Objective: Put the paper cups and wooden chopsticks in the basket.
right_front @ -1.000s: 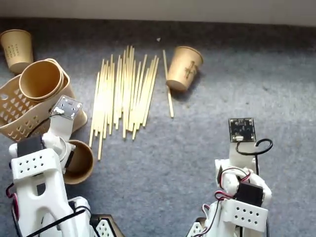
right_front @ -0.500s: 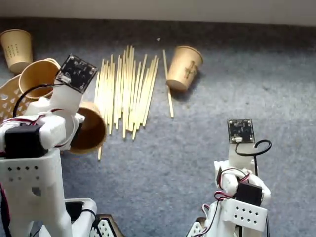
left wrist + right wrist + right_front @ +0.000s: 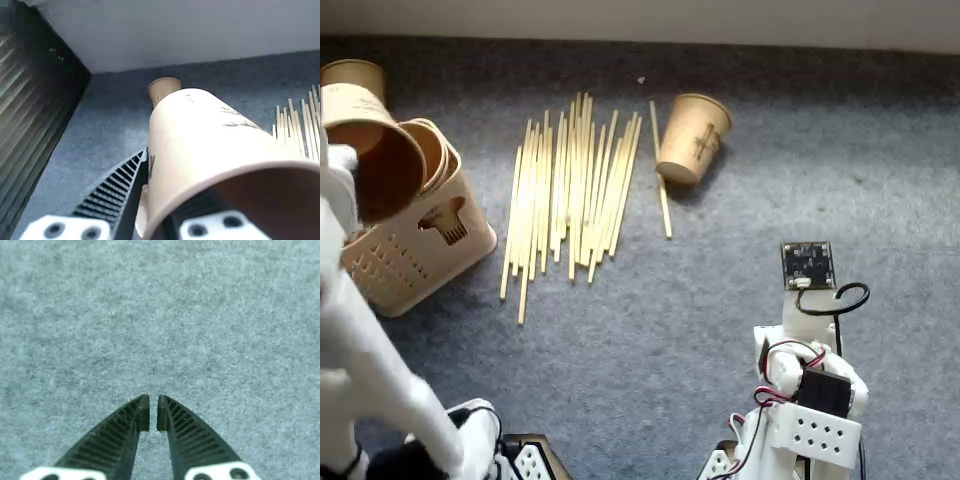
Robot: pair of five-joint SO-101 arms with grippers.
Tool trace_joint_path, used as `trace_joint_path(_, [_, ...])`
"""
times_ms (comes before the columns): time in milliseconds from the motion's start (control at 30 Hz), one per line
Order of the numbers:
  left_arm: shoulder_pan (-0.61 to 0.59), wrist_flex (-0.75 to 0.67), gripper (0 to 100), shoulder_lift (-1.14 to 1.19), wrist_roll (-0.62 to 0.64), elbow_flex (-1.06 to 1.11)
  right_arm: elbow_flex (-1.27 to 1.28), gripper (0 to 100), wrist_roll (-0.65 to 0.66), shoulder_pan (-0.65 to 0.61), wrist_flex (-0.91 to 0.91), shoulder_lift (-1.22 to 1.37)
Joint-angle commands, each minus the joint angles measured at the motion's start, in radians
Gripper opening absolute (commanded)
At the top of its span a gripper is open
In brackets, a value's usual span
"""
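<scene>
**Item 1. Left jaws.** Clamped on the wall of the held paper cup [image 3: 200, 145]. One jaw lies outside the cup, and the other, as far as we can tell, sits inside its mouth. The cup is carried tilted, mouth toward the wrist camera.

**Item 2. Position of load.** The left arm [image 3: 350, 330] holds the cup raised over the far-left end of the basket [image 3: 405, 265], just beside the nested cups [image 3: 432, 150] already inside.

**Item 3. Right jaws.** All but closed, with a thin slit between the tips and nothing held. They hang over the bare carpet [image 3: 150, 315]. The right arm [image 3: 810, 390] is well apart from all stock.

**Item 4. Outstanding stock.**
- A far cup [image 3: 355, 72] behind the basket.
- A fallen cup [image 3: 693, 135] on its side.
- Wooden chopsticks [image 3: 570, 190] fanned out between the basket and the fallen cup.
- A stray chopstick [image 3: 661, 170] just beside the fallen cup.

**Handling note.** We judge the step in hand to be the drop-off.
- We would bring the cup's base inside the basket rim, or into the nested cups, before parting the jaws.
- We would open them fully, because the inner jaw could drag the thin wall back out.
- We would withdraw along the cup's own axis.
- The basket looks light, so any sideways push may slide it or knock the far cup.
</scene>
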Motion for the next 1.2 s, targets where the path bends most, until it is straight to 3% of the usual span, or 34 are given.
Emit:
trace_joint_path(0, [-0.018,0.023,0,0.242,0.061,-0.216,-0.008,5.0,-0.009,-0.012,0.002,-0.016])
trace_joint_path(200, [0.051,0.226,0,0.667,0.164,-0.748,-0.008,5.0,-0.009,-0.012,0.002,-0.016])
trace_joint_path(300, [0.059,0.241,0,0.769,0.216,-0.849,-0.008,5.0,-0.009,-0.012,0.002,-0.016])
trace_joint_path(600, [0.077,0.241,0,0.576,0.305,-0.644,-0.008,5.0,-0.009,-0.012,0.002,-0.016])
trace_joint_path(800, [0.117,0.239,0,0.387,0.324,-0.366,-0.008,5.0,-0.009,-0.012,0.002,-0.016])
trace_joint_path(1067, [0.094,0.213,1,0.381,0.351,-0.240,-0.008,5.0,-0.009,-0.005,0.002,-0.016])
trace_joint_path(1167, [0.067,0.209,8,0.381,0.367,-0.194,-0.008,5.0,-0.009,-0.005,0.002,-0.015])
